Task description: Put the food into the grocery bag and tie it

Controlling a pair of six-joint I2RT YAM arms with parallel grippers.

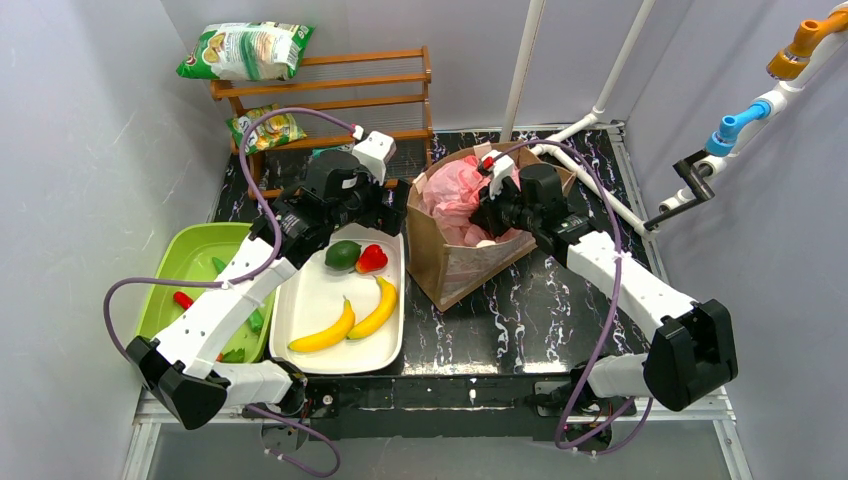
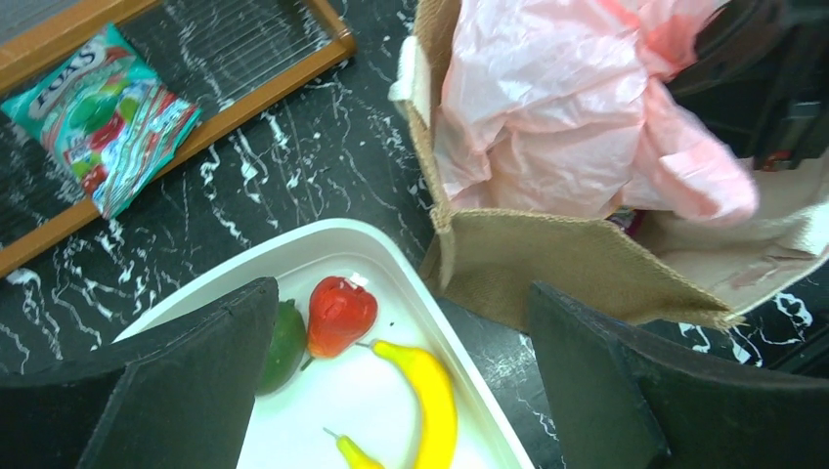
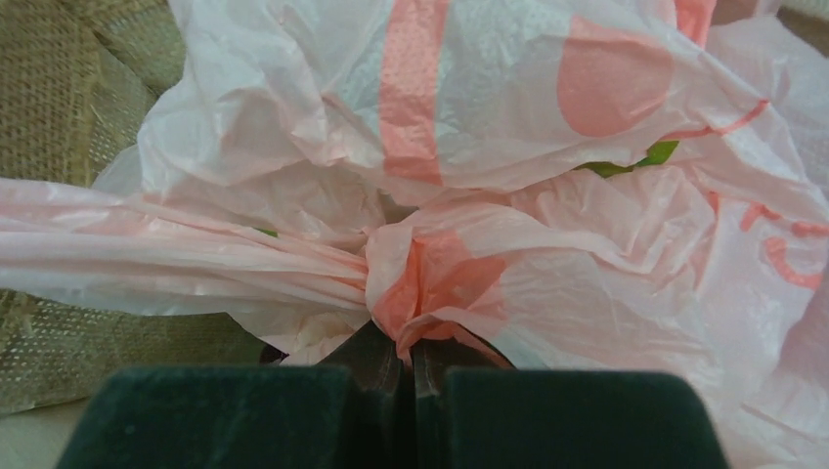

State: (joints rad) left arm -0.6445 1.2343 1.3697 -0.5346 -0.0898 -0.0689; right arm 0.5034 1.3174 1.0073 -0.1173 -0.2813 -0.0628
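The grocery bag (image 1: 452, 195), thin pink plastic with red prints, lies crumpled inside an open brown bag (image 1: 470, 265). My right gripper (image 1: 487, 213) reaches into that brown bag. In the right wrist view the right gripper (image 3: 409, 347) is shut on a bunched, twisted fold of the grocery bag (image 3: 547, 117). Food lies in a white tray (image 1: 320, 300): two yellow bananas (image 1: 325, 333) (image 1: 378, 308), a green fruit (image 1: 342, 254) and a red fruit (image 1: 371, 259). My left gripper (image 2: 401, 298) hangs open and empty above the tray's far end, beside the brown bag (image 2: 577, 264).
A green tray (image 1: 195, 262) with small vegetables sits left of the white tray. A wooden rack (image 1: 330, 85) with snack packets stands at the back. White pipes (image 1: 590, 125) run behind the brown bag.
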